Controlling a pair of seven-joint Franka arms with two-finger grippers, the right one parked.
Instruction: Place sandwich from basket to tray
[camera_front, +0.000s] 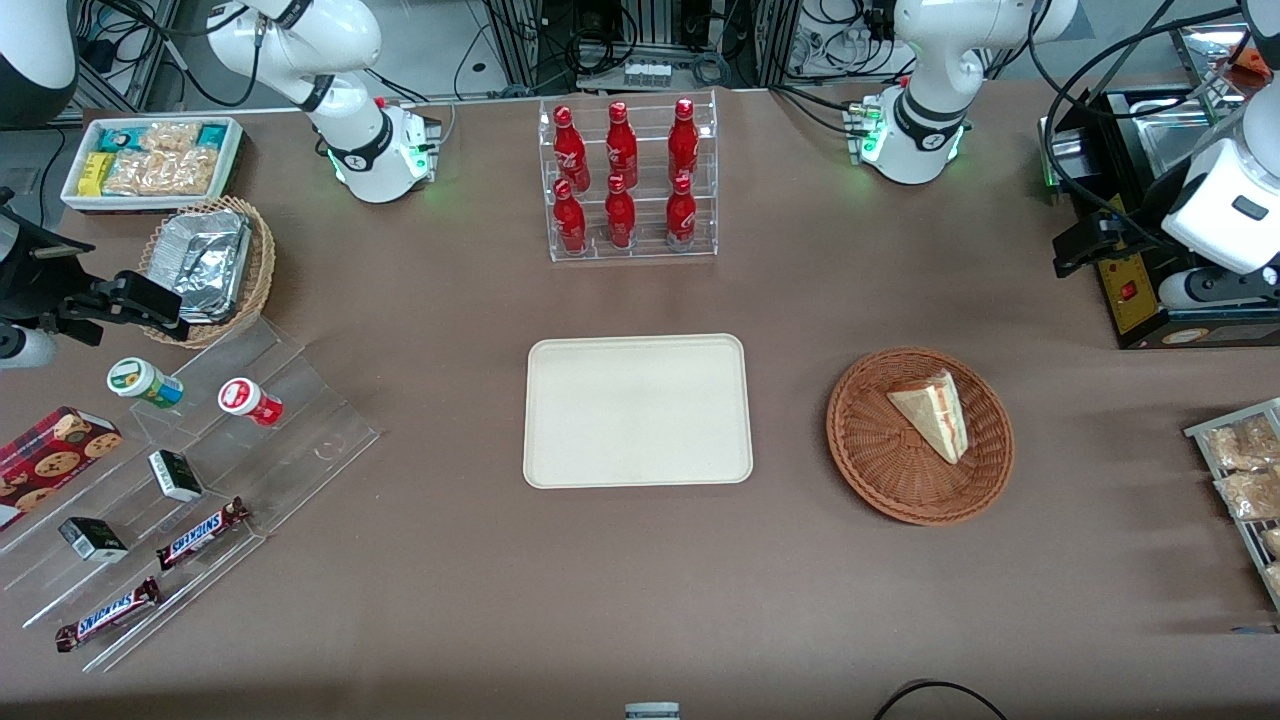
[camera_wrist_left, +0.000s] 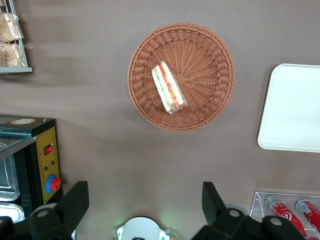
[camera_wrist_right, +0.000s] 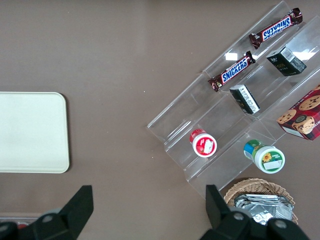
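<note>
While the sandwich (camera_wrist_left: 168, 88) lies in the basket (camera_wrist_left: 210, 60), end effector (camera_wrist_left: 145, 200) hovers above bench (camera_front: 640, 600), fingers apart, tray (camera_front: 638, 411) bare beside basket.

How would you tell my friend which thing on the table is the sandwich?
Find the flat cream-white rectangular tray in the middle of the brown table. Beside it, toward the working arm's end, sits a round reddish-brown woven wicker basket; the open gripper hangs high above the table near it. Inside lies the only food there: a pale triangular bread wedge with red and green stripes.
</note>
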